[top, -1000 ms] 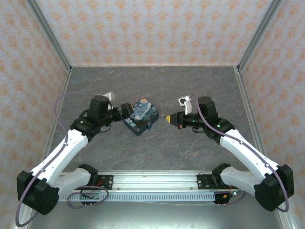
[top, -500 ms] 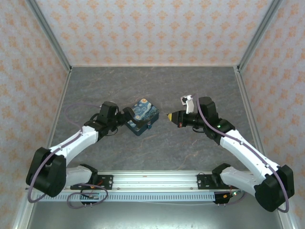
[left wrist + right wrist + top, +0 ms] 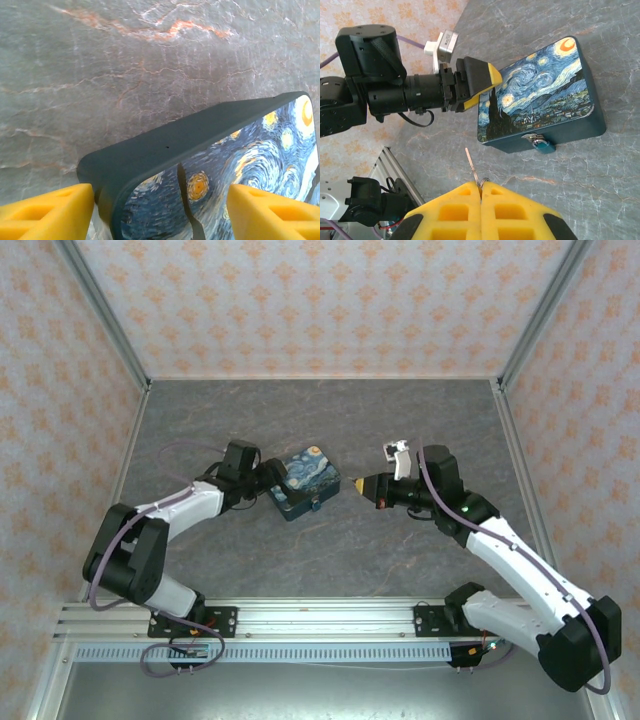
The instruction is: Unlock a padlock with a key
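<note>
The blue-and-yellow painted tin [image 3: 303, 481] lies mid-table. The tiny teal padlock [image 3: 543, 145] hangs from the hasp on the tin's front wall, also visible from above as the padlock [image 3: 319, 506]. My right gripper [image 3: 481, 187] is shut on the key [image 3: 473, 164], whose thin blade points at the floor left of the padlock, well apart from it. From above, the right gripper [image 3: 358, 483] hovers just right of the tin. My left gripper [image 3: 272, 480] is open at the tin's left corner, its yellow fingers [image 3: 47, 210] straddling the tin [image 3: 165, 150].
Grey marbled floor [image 3: 330, 420] surrounds the tin, with patterned walls on three sides. A metal rail [image 3: 320, 620] runs along the near edge. The left arm [image 3: 380, 95] fills the space left of the tin.
The left arm has dropped low and stretched toward the tin, which has turned slightly. The right gripper with the key has shifted a little to the right.
</note>
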Controlling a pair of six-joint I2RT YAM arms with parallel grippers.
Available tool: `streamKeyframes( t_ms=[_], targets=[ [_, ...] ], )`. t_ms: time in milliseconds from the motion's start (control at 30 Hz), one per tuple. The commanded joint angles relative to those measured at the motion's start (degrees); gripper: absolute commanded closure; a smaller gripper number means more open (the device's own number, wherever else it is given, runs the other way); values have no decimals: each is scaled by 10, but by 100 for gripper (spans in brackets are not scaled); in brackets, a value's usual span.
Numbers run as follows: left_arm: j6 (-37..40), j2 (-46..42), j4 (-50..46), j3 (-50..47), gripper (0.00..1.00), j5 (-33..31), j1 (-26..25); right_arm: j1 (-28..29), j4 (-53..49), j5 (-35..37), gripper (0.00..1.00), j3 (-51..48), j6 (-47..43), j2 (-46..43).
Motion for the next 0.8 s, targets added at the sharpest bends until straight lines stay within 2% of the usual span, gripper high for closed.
streamKeyframes(
  t_ms=[0, 200, 333, 567, 767],
  targets=[
    [67, 29, -8, 29, 32, 39, 2, 3, -29, 17, 100, 12, -4, -16],
    [134, 74, -51, 71, 35, 65, 1, 3, -36, 26, 100, 9, -1, -17],
    [164, 58, -56, 89, 28, 65, 1, 1, -18, 26, 100, -4, 14, -11],
    [171, -54, -76, 79, 2, 24, 1, 1, 60, 18, 100, -37, 61, 14],
    [155, -207, -71, -20, 1, 28, -11, 1, 174, 5, 100, -54, 118, 75]
  ],
)
